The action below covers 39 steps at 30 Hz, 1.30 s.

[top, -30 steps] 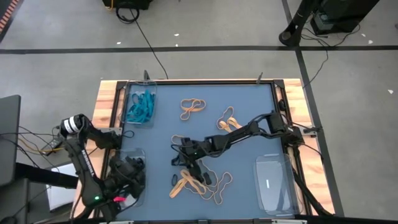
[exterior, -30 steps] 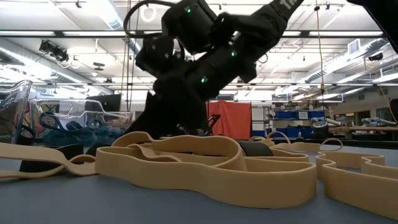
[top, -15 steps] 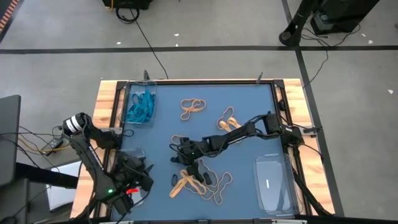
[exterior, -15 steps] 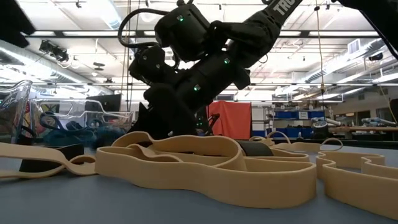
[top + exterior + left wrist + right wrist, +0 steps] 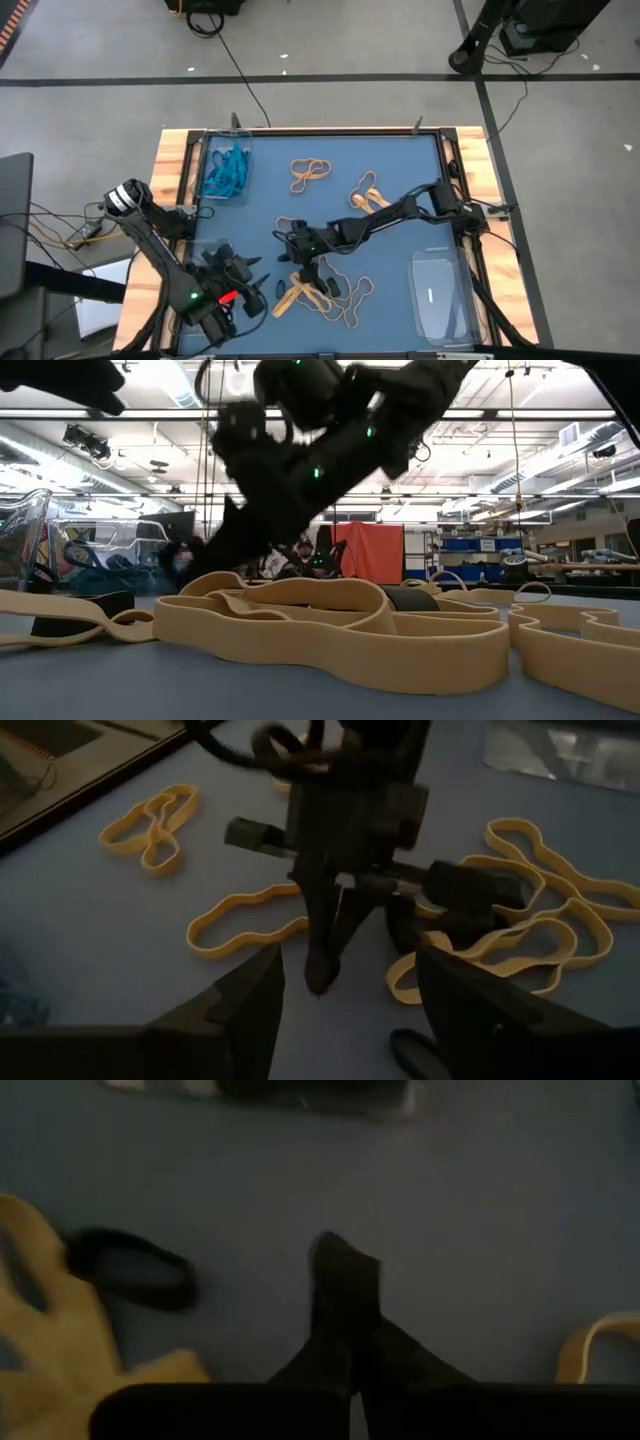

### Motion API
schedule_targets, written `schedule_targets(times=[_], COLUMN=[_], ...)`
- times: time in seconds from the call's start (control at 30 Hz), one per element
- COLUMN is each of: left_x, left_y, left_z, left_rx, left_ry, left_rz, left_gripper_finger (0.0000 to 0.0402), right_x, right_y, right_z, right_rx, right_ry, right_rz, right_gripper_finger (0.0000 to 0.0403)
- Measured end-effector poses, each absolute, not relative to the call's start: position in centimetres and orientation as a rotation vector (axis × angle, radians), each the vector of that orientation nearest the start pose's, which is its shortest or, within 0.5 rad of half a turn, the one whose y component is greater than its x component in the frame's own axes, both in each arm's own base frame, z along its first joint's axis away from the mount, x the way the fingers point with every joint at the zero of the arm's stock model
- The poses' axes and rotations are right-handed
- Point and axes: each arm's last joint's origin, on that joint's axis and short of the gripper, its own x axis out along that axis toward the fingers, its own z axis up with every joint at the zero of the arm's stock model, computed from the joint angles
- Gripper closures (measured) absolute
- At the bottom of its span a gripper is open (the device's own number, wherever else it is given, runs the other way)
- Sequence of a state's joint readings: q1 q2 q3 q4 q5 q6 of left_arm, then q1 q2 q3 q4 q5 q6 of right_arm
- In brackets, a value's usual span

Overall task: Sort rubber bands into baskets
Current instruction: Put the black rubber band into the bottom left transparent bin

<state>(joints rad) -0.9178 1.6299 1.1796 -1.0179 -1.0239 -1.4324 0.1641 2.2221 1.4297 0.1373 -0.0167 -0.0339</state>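
Tan rubber bands (image 5: 322, 293) and black ones (image 5: 331, 286) lie loose on the blue mat; more tan ones (image 5: 310, 172) lie farther back. Teal bands fill the far-left basket (image 5: 225, 170). A clear basket (image 5: 440, 295) stands at the near right, and another (image 5: 205, 255) lies partly under my left arm. My right gripper (image 5: 320, 978) points down, shut, its tips a little above the mat beside a black band (image 5: 130, 1275). My left gripper (image 5: 262, 290) hovers open just left of it, nothing between its fingers. My right gripper comes from above with its shut fingertips (image 5: 345, 1265) a little above the mat. I cannot tell whether a thin black band is caught between them or whether they hold nothing.
The wooden table frame (image 5: 175, 160) borders the mat on the left and right. The two grippers stand close together near the mat's middle. Bare mat lies between the far bands and the near-right basket.
My left gripper has swung from over the near-left basket toward the table's right, out over the mat and close to my right gripper. My right gripper has stayed over the same patch of bands and has shut its fingers.
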Motion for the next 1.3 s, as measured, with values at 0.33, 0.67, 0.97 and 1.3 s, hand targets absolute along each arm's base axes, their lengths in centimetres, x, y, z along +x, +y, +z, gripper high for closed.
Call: schedule_targets(times=[0.33, 0.67, 0.97, 1.3], left_x=[21.5, 22.5, 23.3, 23.7], left_y=[-21.6, -21.2, -20.4, -20.0], left_z=[21.9, 20.8, 20.8, 20.8], left_rx=[-0.074, -0.053, -0.073, -0.044], left_ry=[0.559, 0.583, 0.589, 0.606], left_rz=[0.562, 0.600, 0.634, 0.632], left_gripper_finger=[0.0172, 0.0172, 0.0207, 0.0245], right_x=[45.5, 45.3, 45.3, 45.3], right_y=[9.4, 9.5, 9.5, 9.5], right_z=[16.8, 18.1, 18.1, 18.1], right_rx=[-0.124, -0.125, -0.124, -0.118], right_ry=[0.579, 0.551, 0.549, 0.549], right_rz=[0.199, 0.203, 0.203, 0.201], right_gripper_finger=[0.0387, 0.0383, 0.0382, 0.0384])
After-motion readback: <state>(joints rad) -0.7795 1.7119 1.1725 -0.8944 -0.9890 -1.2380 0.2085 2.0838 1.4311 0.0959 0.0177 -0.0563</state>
